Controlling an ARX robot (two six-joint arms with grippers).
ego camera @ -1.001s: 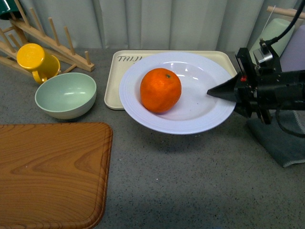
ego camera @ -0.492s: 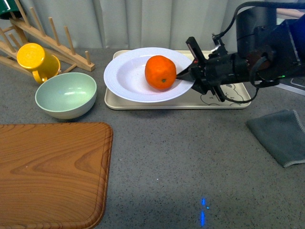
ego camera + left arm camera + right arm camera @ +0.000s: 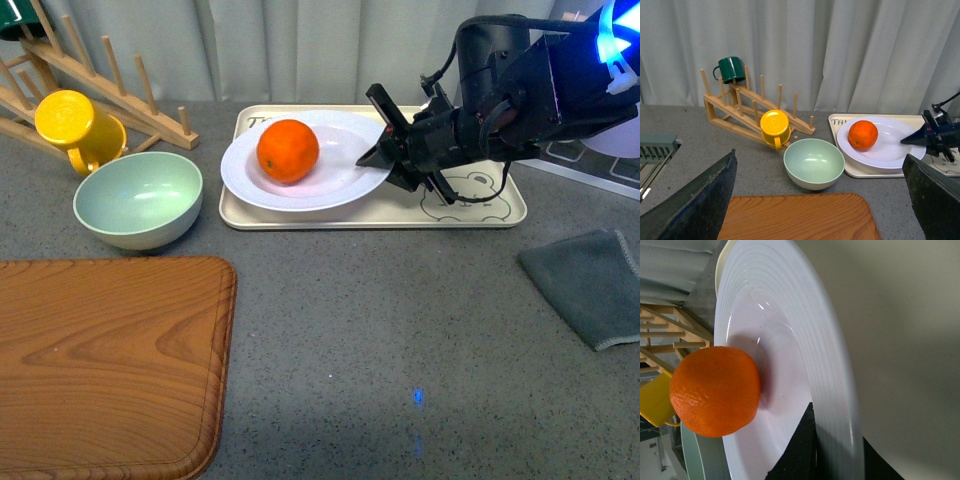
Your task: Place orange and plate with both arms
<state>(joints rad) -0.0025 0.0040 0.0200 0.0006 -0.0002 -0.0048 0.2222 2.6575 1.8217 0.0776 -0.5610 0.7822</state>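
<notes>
Orange [image 3: 288,151]: upper centre of the front view, sitting in the left half of the plate's well.
Plate [image 3: 335,182]: white with a ridged rim, over the left part of the beige tray [image 3: 470,208]; whether it rests on the tray or is held just above it cannot be told.
Right end effector [image 3: 372,155]: clenched on the plate's right rim, one finger above it and one below, reaching in from the upper right.
Left end effector [image 3: 819,156]: released, its dark fingers [image 3: 705,200] spread wide at the lower corners of the left wrist view, holding nothing.
Green bowl [image 3: 138,198]: on the bench, left of the tray, near it.
Yellow mug [image 3: 78,128]: upper left, against the wooden rack [image 3: 110,85].
Wooden board [image 3: 105,360]: lower left.
Grey cloth [image 3: 585,285]: right edge.
</notes>
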